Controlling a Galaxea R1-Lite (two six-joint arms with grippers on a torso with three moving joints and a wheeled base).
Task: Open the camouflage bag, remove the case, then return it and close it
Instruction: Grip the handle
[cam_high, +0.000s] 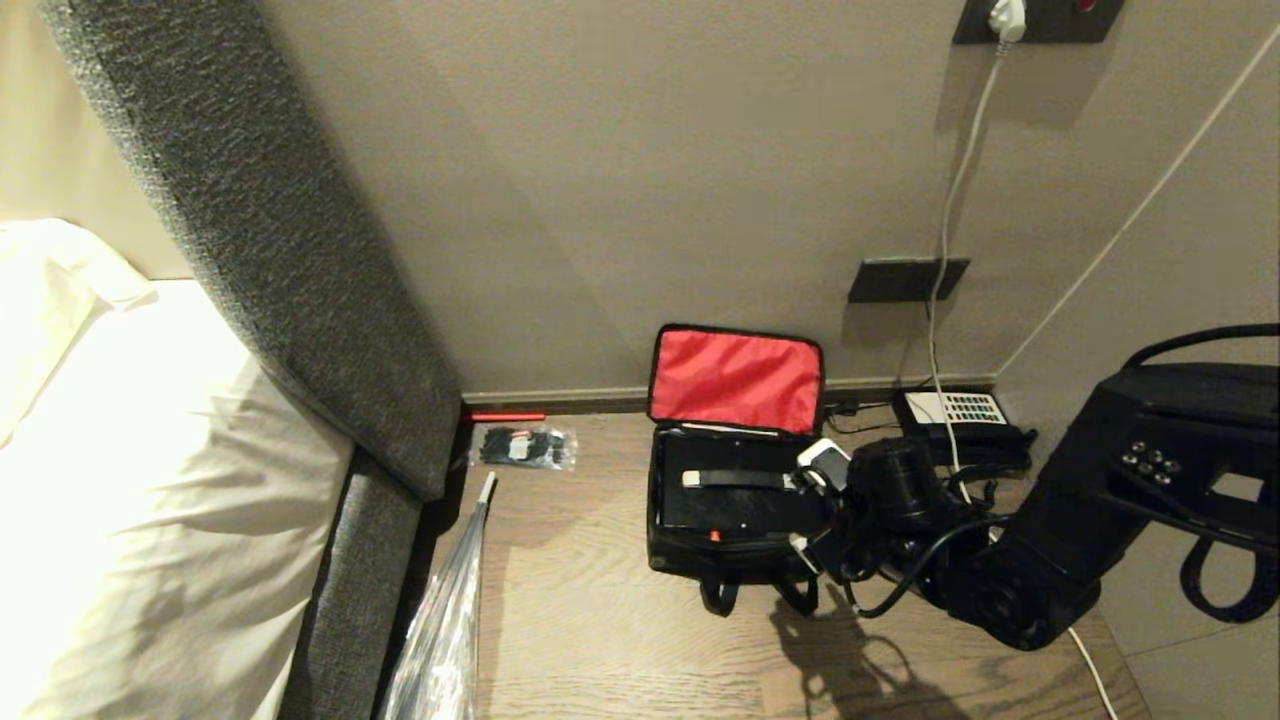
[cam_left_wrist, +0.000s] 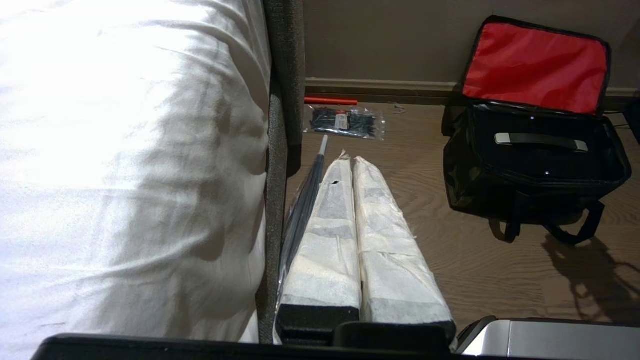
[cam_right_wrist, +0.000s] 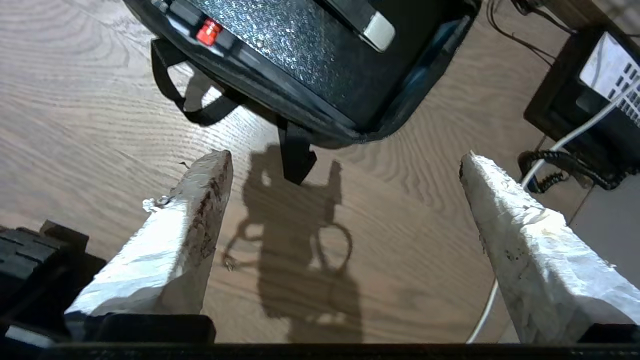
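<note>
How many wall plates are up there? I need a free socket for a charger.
2. One dark wall plate sits at the top, with a white plug in it; another wall plate is lower, above the telephone. Others may be out of frame.

The head view looks down at the floor (cam_high: 620, 620) from above. The left wrist view faces the camouflage bag (cam_left_wrist: 530, 170) at two o'clock, from farther back. The right wrist view sits close, sharing that bag's front edge.
</note>
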